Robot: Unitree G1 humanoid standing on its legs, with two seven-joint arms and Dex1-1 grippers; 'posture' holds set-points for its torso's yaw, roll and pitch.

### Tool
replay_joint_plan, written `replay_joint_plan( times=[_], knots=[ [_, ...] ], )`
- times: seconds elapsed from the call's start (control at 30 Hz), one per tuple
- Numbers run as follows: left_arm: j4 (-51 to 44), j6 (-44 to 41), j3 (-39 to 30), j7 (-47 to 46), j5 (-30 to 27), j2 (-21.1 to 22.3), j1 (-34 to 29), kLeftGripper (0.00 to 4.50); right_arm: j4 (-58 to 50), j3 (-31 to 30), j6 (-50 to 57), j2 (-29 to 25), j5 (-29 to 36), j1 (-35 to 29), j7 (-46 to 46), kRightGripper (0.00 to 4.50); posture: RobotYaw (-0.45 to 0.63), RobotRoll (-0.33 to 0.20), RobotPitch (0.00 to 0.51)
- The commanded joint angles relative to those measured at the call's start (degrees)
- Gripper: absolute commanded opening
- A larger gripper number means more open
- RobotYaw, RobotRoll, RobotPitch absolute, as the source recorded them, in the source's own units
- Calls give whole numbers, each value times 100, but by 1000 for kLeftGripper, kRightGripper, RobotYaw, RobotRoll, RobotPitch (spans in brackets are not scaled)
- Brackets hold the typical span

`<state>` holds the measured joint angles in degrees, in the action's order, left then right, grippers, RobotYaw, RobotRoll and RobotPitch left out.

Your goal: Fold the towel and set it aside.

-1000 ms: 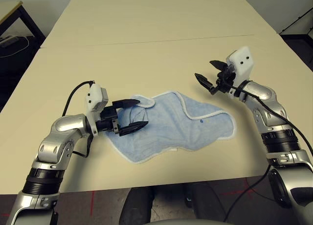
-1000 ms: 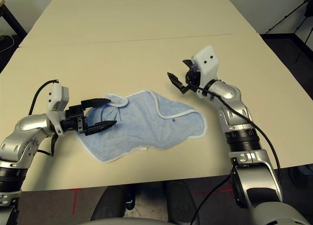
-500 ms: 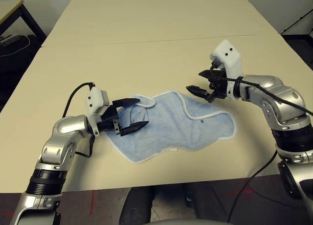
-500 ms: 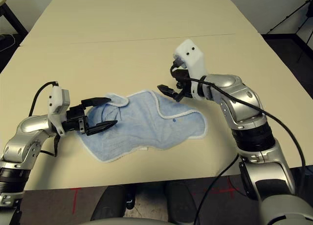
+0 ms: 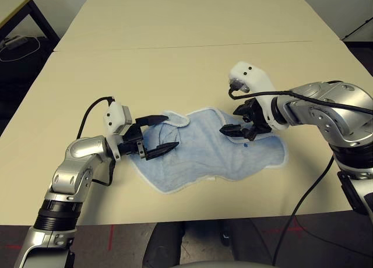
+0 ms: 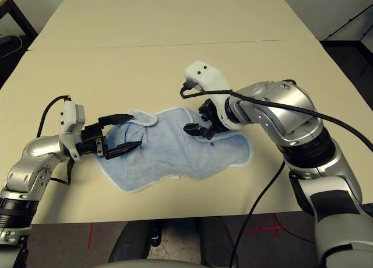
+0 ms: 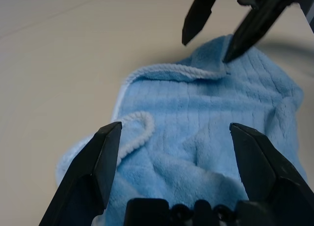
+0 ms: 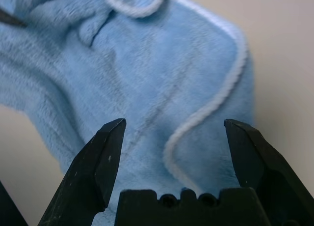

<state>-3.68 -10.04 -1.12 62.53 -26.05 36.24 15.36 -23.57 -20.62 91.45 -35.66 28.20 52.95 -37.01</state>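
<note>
My left gripper (image 5: 158,134) and right gripper (image 5: 238,121) both gape wide over the rumpled towel (image 5: 204,154) on the table (image 5: 175,58).

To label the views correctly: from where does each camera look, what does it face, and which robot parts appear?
Left eye, right eye: on the head, looking down at the table; both silver forearms show, and both share the rumpled towel.
Left wrist: along the open left hand, facing the towel; the right hand also shows.
Right wrist: along the open right hand, down onto the towel.
All views share the towel.
</note>
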Motion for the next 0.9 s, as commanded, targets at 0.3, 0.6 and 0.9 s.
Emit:
replay_joint_plan(
  times=[0.3,0.6,0.9],
  knots=[
    [-54,-124,15,-217,30,-111,99,4463,-485,-373,105,-286,341,-148,658,4429,46,0,223],
    [-144,-226,-26,-201,-2,-41,81,4463,-524,-410,105,-176,395,-357,1276,4429,44,0,227],
    [-420,-405,-46,-94,-185,37,-66,4500,-540,-507,105,-139,419,-443,1444,3532,47,0,227]
  ],
)
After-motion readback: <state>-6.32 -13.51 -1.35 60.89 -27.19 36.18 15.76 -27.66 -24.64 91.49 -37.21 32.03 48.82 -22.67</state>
